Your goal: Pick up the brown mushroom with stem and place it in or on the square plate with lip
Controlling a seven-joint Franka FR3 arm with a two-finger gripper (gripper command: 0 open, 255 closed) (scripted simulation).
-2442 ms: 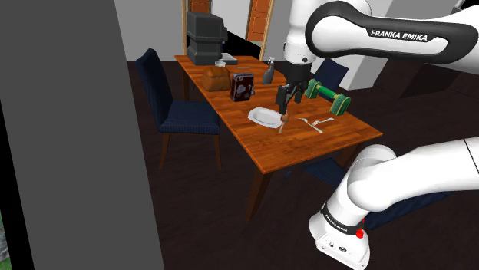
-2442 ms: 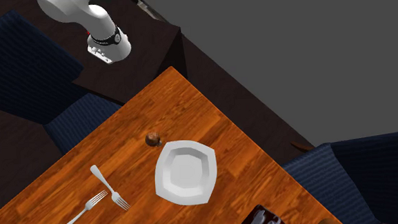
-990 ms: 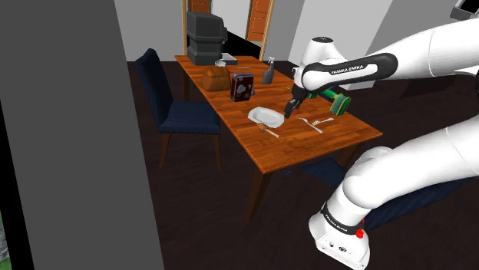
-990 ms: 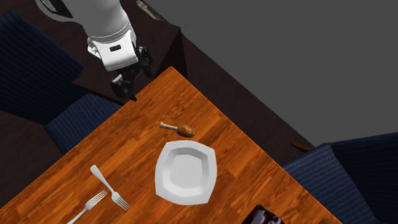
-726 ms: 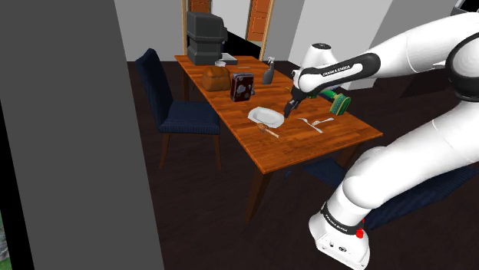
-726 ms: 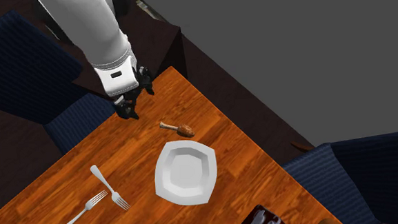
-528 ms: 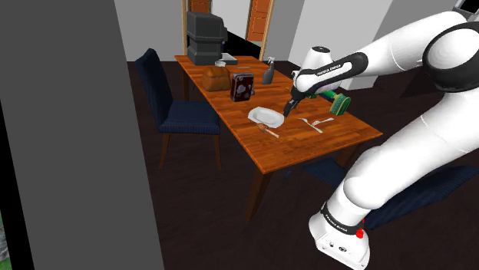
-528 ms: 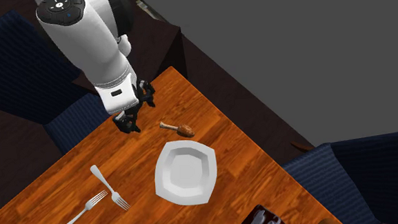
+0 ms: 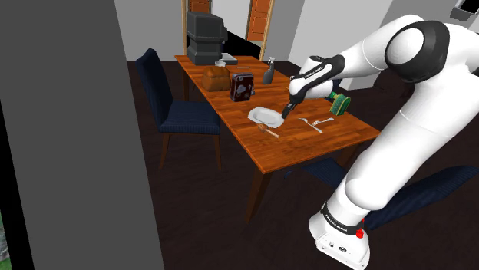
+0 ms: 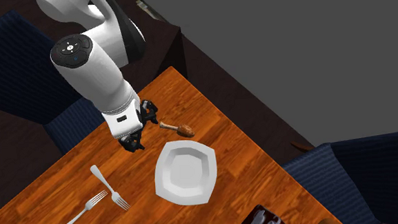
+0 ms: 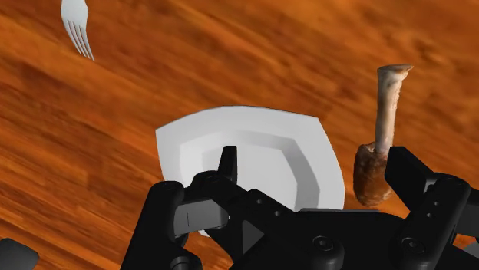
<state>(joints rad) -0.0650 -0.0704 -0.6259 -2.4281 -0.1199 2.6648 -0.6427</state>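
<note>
Brown mushroom with a pale stem point(image 10: 180, 129) lies on its side on the wooden tabletop point(image 10: 124, 173), just beside the white square lipped plate point(image 10: 186, 172). The black end effector point(image 10: 132, 142) hovers nearby, fingers spread and empty. Grasping and placing both remain.

Mushroom point(image 10: 178, 129) lies on the table point(image 10: 215, 121) just beside the plate point(image 10: 186, 172), forks point(image 10: 98, 199) well apart

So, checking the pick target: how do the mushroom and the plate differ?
The mushroom is brown and slender, lying on its side; the plate is white, broad and square. The mushroom is much smaller than the plate. Both rest on the wooden table.
</note>
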